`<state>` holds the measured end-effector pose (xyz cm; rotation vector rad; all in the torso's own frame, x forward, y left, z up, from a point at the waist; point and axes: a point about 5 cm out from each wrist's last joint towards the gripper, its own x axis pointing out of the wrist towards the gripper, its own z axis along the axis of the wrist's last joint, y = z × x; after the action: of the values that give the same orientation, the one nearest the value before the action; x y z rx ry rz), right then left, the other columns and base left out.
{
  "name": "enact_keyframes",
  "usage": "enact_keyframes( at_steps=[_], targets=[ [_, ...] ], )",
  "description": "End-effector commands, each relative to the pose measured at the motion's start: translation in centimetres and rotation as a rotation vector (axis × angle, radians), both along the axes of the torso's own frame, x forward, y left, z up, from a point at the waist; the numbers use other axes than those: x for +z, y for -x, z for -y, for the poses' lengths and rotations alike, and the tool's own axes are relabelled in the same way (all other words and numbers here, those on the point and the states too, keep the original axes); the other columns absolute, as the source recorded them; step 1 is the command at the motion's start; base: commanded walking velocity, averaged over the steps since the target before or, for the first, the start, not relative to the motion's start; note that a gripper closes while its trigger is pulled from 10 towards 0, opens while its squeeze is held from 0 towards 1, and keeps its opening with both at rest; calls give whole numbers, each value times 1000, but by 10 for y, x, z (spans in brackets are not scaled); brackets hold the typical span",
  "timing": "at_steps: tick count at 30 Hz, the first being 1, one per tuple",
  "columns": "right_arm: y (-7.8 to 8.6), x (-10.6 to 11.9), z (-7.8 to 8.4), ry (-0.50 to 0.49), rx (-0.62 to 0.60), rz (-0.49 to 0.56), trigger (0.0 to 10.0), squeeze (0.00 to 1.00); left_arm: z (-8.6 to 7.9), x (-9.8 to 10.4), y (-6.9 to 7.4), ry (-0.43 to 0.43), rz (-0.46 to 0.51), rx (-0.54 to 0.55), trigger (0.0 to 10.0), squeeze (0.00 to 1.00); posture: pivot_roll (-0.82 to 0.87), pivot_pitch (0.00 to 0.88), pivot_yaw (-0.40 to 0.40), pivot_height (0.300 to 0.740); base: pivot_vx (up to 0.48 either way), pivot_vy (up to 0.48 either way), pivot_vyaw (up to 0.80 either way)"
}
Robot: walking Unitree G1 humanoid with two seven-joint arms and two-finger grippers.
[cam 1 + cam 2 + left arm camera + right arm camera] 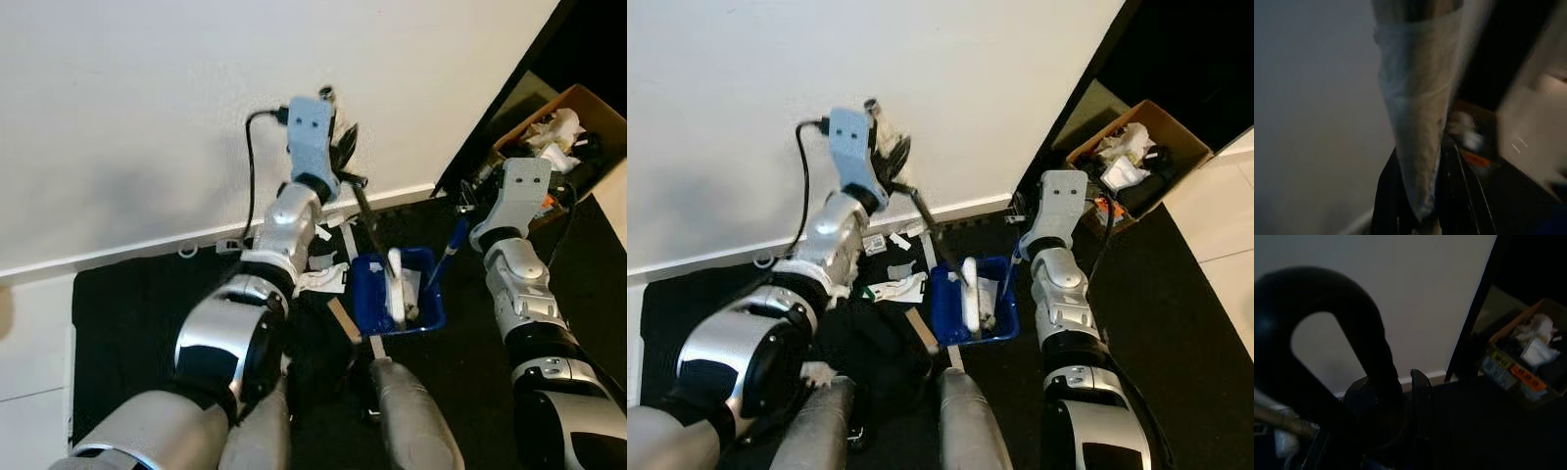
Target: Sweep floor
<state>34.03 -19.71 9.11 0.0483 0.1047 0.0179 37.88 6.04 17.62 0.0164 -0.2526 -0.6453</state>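
My left gripper [343, 147] is raised by the white wall, shut on the top of a dark broom handle [370, 223]. The handle slants down to a white brush head [397, 289] resting inside the blue dustpan [372, 294] on the black mat. My right gripper [464, 208] is at the top of the dustpan's upright blue handle [447, 257] and appears shut on it. A black loop grip [1352, 328] sits close in the right wrist view. White paper scraps [323, 279] lie on the mat left of the dustpan. The left wrist view is blurred.
An open cardboard box [578, 108] full of rubbish stands at the far right by a dark doorway. A black cable [249, 171] runs from my left gripper back to my left arm. My own legs [411, 411] fill the near edge. Pale floor lies at the left.
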Motion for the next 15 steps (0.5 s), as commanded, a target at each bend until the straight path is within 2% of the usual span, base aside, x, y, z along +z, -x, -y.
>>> enact_keyframes(
  at_steps=[1, 4, 5, 6, 7, 8, 11, 13, 15],
  targets=[
    [7, -23, -24, -201, 89, -95, 10000, 0, -5, 5, 0, -42, 39, -30, 10000, 0, -1, 179, 26, 740, 0, 0, 0],
    [5, -20, -11, -178, 93, -100, 10000, 0, -37, 8, -4, -79, 50, -3, 10000, 0, 18, 150, 16, 740, 0, 0, 0],
    [5, -20, -11, -178, 93, -100, 10000, 0, -37, 8, -4, -79, 50, -3, 10000, 0, 18, 150, 16, 740, 0, 0, 0],
    [3, -17, -6, -161, 89, -96, 10000, 0, -50, 5, -4, -141, 47, 15, 10000, 0, 22, 144, 15, 740, 0, 0, 0],
    [3, -17, -6, -161, 89, -96, 10000, 0, -50, 5, -4, -141, 47, 15, 10000, 0, 22, 144, 15, 740, 0, 0, 0],
    [0, -12, 0, -149, 83, -86, 10000, 0, -65, 1, -3, -192, 46, 39, 10000, 0, 26, 133, 15, 740, 0, 0, 0],
    [-1, -9, 4, -142, 79, -78, 10000, 0, -73, -1, -2, -223, 45, 53, 10000, 0, 27, 128, 15, 740, 0, 0, 0],
    [-6, -1, 9, -139, 74, -53, 10000, 0, -94, -3, -2, -275, 45, 111, 10000, 0, 26, 115, 17, 740, 0, 0, 0],
    [-10, 5, 6, -150, 96, -33, 10000, 0, -112, -4, 0, -342, 44, 152, 10000, 0, 24, 111, 17, 740, 0, 0, 0]
  ],
)
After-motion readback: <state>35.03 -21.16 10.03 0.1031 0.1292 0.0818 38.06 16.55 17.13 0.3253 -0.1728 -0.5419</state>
